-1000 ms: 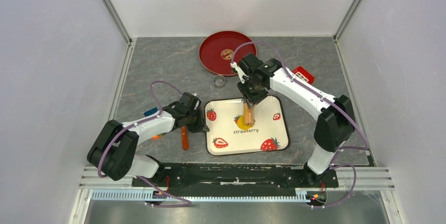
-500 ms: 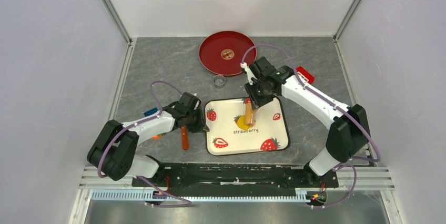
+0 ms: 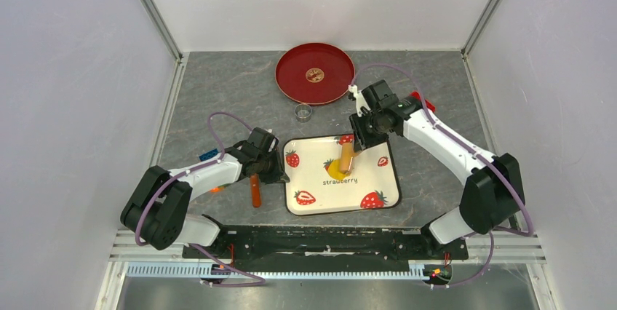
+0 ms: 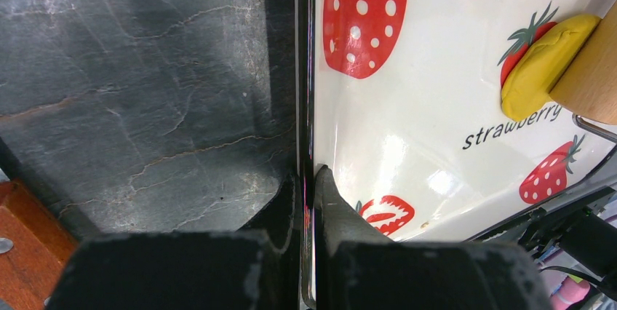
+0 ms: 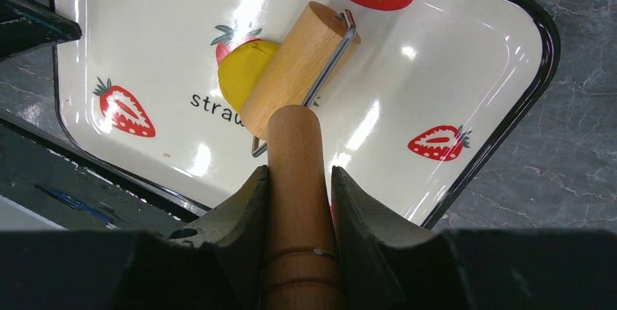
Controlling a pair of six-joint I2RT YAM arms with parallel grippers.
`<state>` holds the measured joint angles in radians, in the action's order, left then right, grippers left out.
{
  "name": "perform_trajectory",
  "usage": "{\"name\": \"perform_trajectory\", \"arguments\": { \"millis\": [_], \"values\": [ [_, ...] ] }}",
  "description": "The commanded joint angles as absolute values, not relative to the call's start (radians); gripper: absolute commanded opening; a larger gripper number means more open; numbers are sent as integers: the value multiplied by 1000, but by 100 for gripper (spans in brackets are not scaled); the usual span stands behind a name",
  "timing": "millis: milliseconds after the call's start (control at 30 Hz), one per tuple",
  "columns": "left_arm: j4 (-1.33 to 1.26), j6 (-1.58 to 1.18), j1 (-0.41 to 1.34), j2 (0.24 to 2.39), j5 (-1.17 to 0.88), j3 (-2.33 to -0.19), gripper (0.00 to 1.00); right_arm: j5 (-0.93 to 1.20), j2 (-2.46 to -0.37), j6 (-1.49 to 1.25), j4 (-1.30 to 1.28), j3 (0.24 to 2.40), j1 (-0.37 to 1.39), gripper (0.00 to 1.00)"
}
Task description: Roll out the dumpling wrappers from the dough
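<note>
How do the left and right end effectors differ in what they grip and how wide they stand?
The left end effector is shut thin on the tray's left rim; the right end effector stands wider, shut on the roller's wooden handle. The left sits at the tray's left side, away from the dough; the right reaches in from the far side, its roller lying on the dough. Both hold something.

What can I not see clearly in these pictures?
- Dough: right wrist view, the roller covers part, so its outline is unknown.
- Small brown thing on the red plate: top view, too small to identify.
- Red object: top view, mostly hidden behind the right arm.
</note>
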<state>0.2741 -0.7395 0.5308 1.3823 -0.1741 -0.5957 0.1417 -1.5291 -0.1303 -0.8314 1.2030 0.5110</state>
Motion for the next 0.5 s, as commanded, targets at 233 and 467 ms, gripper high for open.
{"name": "perform_trajectory", "arguments": {
  "millis": [233, 467],
  "values": [
    [358, -730, 532, 1413, -36, -570, 2, -131, -1567, -48, -1008, 1030, 444, 0],
    [359, -732, 532, 1413, -35, -571, 2, -154, -1535, -60, -1013, 1001, 439, 0]
  ]
}}
